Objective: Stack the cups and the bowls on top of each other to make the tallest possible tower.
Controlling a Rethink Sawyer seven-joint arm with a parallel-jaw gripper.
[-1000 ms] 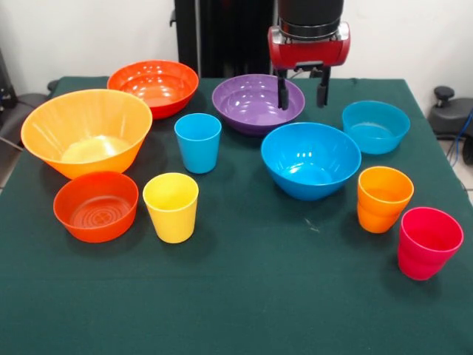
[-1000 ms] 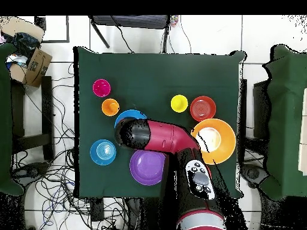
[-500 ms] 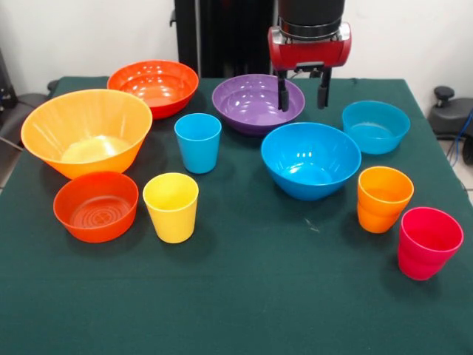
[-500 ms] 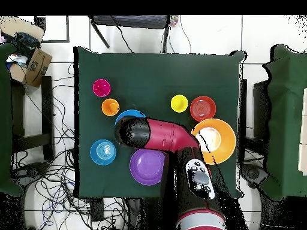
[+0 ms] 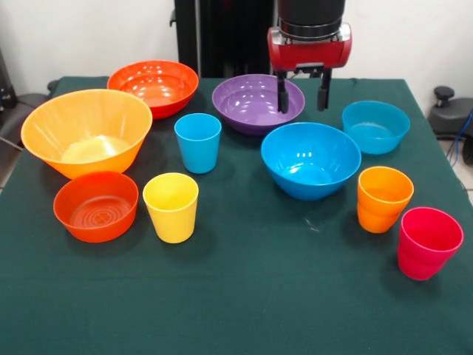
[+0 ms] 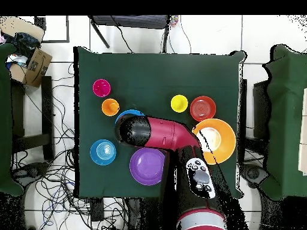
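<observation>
My gripper hangs open and empty over the large blue bowl. The small teal bowl sits to its right. At the left stand the large light orange bowl, a red-orange bowl and a smaller red-orange bowl. The blue cup, yellow cup, orange cup and pinkish red cup stand upright, each alone. No tower shows. In the overhead view the arm hides most of the large blue bowl.
A dark green cloth covers the table, with a bare stretch along its near side. In the overhead view a cardboard box and loose cables lie on the floor beside the table.
In the overhead view the arm's wrist has crept a little further over the large blue bowl. The cups and bowls have not moved.
</observation>
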